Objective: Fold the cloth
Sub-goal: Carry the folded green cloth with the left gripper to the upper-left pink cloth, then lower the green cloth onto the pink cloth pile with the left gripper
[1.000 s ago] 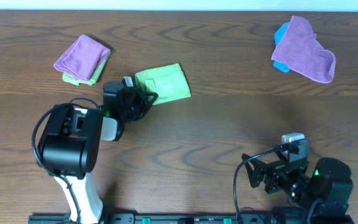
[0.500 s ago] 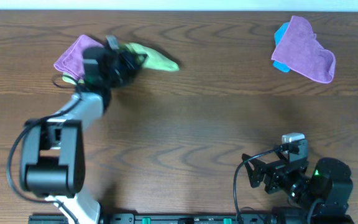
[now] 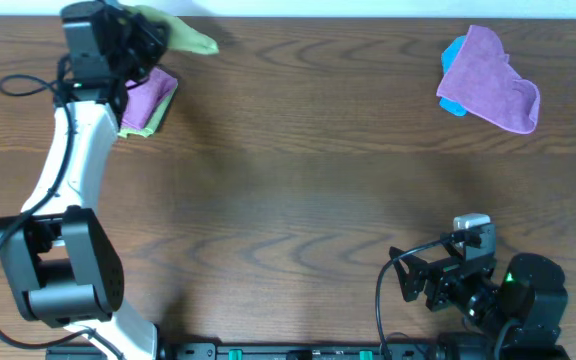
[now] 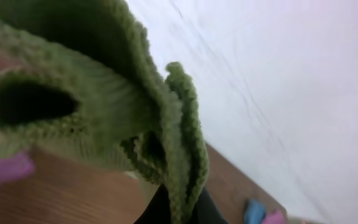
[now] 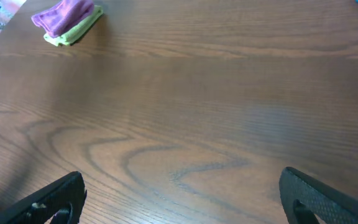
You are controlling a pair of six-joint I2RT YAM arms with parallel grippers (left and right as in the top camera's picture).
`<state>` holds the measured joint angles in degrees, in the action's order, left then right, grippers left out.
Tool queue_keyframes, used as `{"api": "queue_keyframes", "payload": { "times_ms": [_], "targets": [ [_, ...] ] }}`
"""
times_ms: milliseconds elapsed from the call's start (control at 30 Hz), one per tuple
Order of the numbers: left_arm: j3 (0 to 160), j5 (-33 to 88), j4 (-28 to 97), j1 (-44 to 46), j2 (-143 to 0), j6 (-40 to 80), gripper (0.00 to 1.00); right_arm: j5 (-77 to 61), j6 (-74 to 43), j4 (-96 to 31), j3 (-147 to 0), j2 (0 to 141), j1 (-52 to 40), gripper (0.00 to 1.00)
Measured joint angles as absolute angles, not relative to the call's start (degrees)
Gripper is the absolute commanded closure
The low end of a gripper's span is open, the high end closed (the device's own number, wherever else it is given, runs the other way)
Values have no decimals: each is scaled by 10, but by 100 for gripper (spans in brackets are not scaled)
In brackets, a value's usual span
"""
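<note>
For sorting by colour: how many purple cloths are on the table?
2. One purple cloth lies on a green cloth at far left; another purple cloth covers a blue cloth at far right.

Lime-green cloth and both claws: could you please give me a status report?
Left claw shut on lime-green cloth. Right claw open, empty. Cloth bunched, far-left corner. Close below: folded purple cloth.

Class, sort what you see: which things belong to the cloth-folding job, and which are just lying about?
Job: lime-green cloth, held by the left end effector.
Lying about: purple-on-green pile; crumpled purple cloth; blue cloth under it.
</note>
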<state>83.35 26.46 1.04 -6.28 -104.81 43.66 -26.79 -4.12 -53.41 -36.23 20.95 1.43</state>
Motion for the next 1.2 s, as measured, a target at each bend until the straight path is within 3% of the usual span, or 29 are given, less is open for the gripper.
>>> {"api": "queue_keyframes", "payload": {
  "times_ms": [633, 1200],
  "targets": [
    [844, 231, -26, -127, -1143, 417, 94, -268, -41, -534, -362, 209, 14, 1],
    [849, 211, 132, -138, -1143, 373, 94, -268, -41, -534, -362, 209, 14, 1]
  ]
}}
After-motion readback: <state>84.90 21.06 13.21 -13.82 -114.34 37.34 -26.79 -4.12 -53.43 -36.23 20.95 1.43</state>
